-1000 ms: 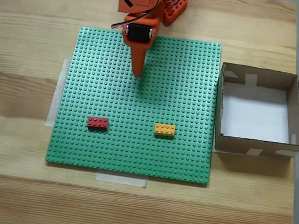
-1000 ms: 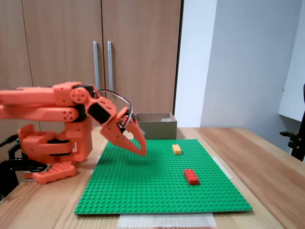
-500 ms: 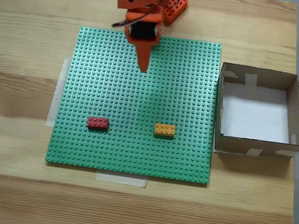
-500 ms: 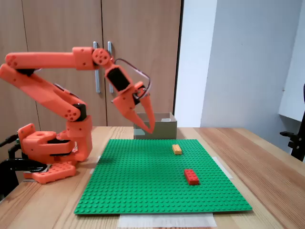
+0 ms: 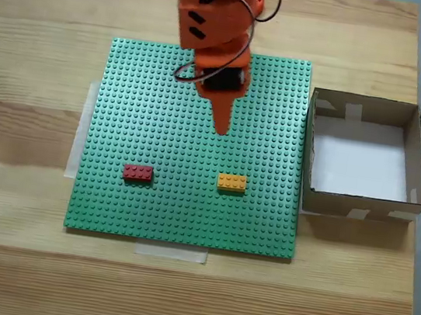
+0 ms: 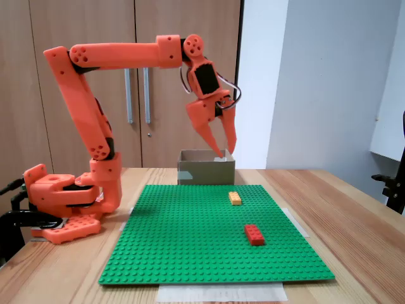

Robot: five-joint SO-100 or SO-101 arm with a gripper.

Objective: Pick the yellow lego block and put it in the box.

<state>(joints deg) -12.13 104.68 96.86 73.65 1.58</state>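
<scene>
My gripper (image 6: 219,147) hangs high over the green baseplate (image 5: 112,191), fingers parted a little, holding nothing. The yellow lego block (image 5: 231,182) lies well below and just ahead of my fingertips, with the box (image 5: 357,205) off to their right in the top-down fixed view.

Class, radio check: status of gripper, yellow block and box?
Gripper open, high above baseplate. Yellow block untouched on it. Box empty. Nothing blocking.

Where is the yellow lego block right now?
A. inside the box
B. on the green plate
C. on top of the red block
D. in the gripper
B: the yellow lego block sits on the green plate, apart from the red block, with the gripper raised above it.
</scene>
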